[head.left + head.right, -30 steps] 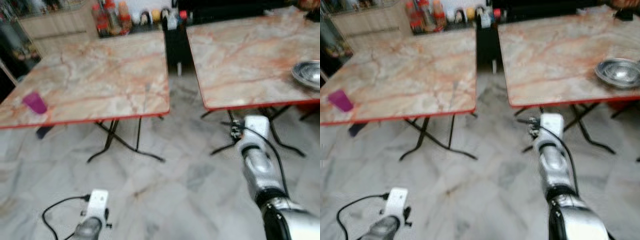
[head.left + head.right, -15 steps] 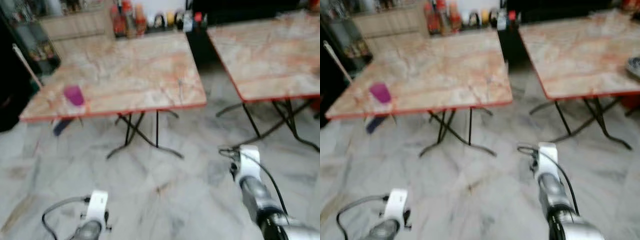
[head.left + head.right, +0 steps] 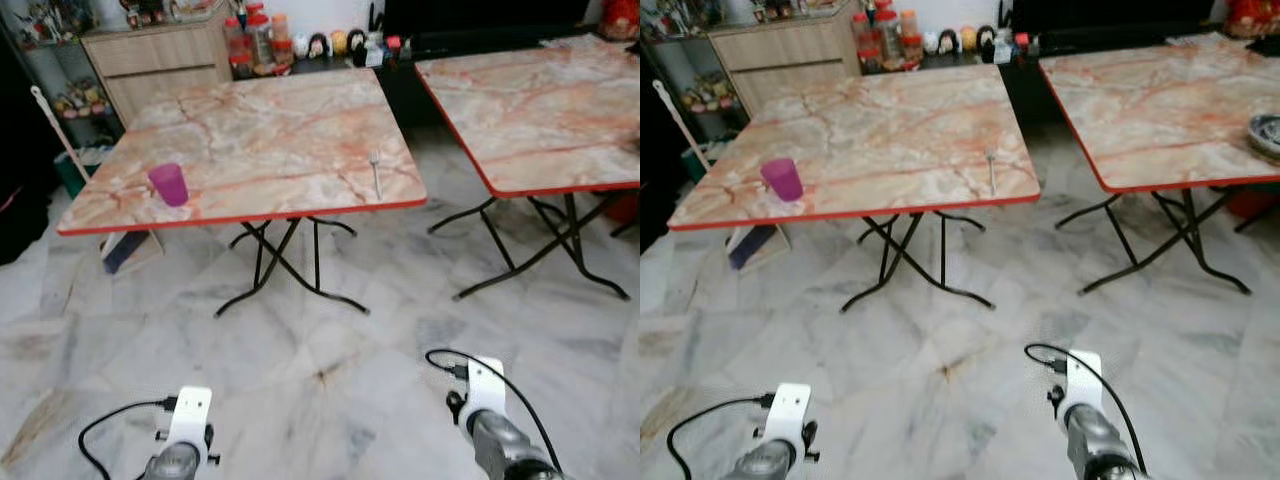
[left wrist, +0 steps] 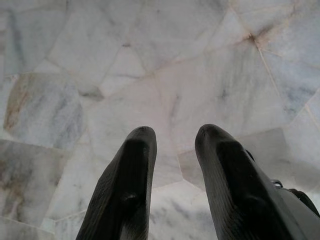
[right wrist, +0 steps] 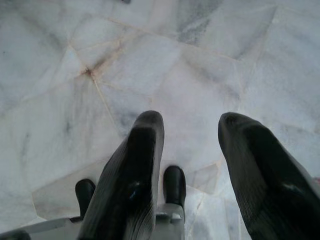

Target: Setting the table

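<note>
A purple cup stands near the left front edge of the left marble table. A fork lies near that table's right front corner. On the right marble table, a metal dish sits at its far right edge. Both arms hang low over the floor in front of the tables, the left arm and the right arm. My left gripper is open above the marble floor with nothing in it. My right gripper is open too, also holding nothing.
Black folding legs spread under each table, with a narrow aisle between the tables. A wooden cabinet and bottles and jars line the back wall. A broom and a dustpan lean by the left table.
The camera has swung left and drawn back, so both tables look farther away and sharper. My right arm has dropped from a raised position to hang low near the floor.
</note>
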Controlling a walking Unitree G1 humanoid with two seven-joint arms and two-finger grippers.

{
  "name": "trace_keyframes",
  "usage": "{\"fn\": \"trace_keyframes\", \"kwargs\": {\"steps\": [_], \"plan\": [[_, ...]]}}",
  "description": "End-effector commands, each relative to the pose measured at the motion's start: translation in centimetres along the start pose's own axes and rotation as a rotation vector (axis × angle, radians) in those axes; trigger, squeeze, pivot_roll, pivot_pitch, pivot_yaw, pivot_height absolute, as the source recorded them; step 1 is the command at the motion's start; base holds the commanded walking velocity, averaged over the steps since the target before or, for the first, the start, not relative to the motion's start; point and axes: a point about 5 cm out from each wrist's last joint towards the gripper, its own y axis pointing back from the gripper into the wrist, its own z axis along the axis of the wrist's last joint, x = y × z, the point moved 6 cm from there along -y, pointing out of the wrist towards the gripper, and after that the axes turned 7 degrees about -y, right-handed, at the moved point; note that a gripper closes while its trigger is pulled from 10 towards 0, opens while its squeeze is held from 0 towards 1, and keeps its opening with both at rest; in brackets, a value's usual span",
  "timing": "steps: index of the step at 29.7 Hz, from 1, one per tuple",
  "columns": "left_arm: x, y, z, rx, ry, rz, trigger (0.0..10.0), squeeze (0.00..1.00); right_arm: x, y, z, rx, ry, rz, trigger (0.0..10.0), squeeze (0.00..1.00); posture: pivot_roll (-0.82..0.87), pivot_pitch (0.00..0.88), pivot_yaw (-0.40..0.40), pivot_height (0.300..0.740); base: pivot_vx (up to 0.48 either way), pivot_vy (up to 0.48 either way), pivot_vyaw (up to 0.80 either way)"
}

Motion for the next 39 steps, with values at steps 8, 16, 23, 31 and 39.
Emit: {"fn": "trace_keyframes", "kwargs": {"steps": [8,16,23,31,39], "plan": [[0.7,0.0,-0.1,0.014,0.000,0.023,10.0,0.00,1.9,0.0,-0.7,0.029,0.105,0.062,10.0,0.00,-0.04,0.030,0.086,0.740,0.316,0.000,0.22],[0.6,-0.1,0.0,0.018,-0.003,0.023,10.0,0.00,2.0,0.1,-1.1,0.032,0.113,0.082,10.0,0.00,-0.05,0.045,0.085,0.740,0.333,0.000,0.00],[0.6,-0.1,0.0,0.017,-0.001,0.023,10.0,0.00,2.2,0.1,-0.9,0.026,0.143,0.094,10.0,0.00,-0.05,0.048,0.083,0.740,0.338,0.000,0.36],[0.5,-0.1,0.2,0.014,0.000,0.020,10.0,0.00,2.4,0.1,-0.8,0.024,0.128,0.102,10.0,0.00,-0.05,0.052,0.081,0.740,0.337,0.000,0.13],[0.5,-0.1,0.2,0.013,-0.005,0.019,10.0,0.00,2.4,0.1,-0.7,0.018,0.129,0.106,10.0,0.00,-0.05,0.048,0.081,0.740,0.338,0.000,0.00]]}}
